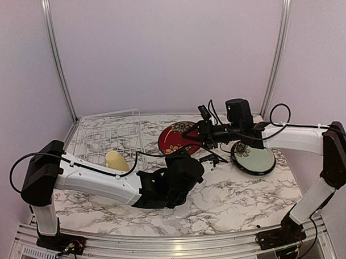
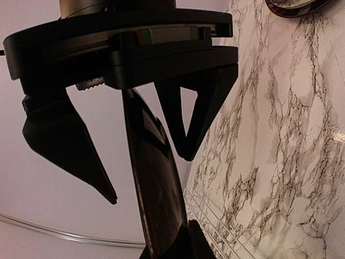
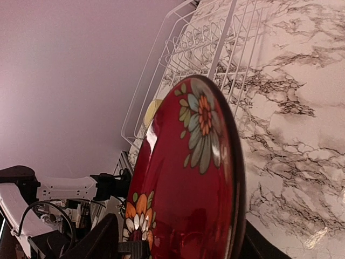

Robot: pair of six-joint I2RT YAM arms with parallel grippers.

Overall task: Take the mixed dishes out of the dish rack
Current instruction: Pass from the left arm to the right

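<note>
The red flowered plate (image 1: pixel 178 138) stands on edge above the table, just right of the white wire dish rack (image 1: pixel 108 134). My left gripper (image 1: pixel 182 158) is shut on its lower rim; the left wrist view shows the plate (image 2: pixel 156 183) edge-on and dark between the left gripper's (image 2: pixel 172 245) jaws. My right gripper (image 1: pixel 192 134) is open and straddles the plate's right rim. In the right wrist view the red plate (image 3: pixel 188 183) fills the gap of the right gripper (image 3: pixel 180 251). A pale yellow mug (image 1: pixel 115 160) lies in the rack's near end.
A dark-rimmed pale plate (image 1: pixel 253 156) lies flat on the marble table (image 1: pixel 238 198) under the right forearm. The rack's wire wall (image 3: pixel 215 48) stands just left of the red plate. The left arm stretches across the front of the rack.
</note>
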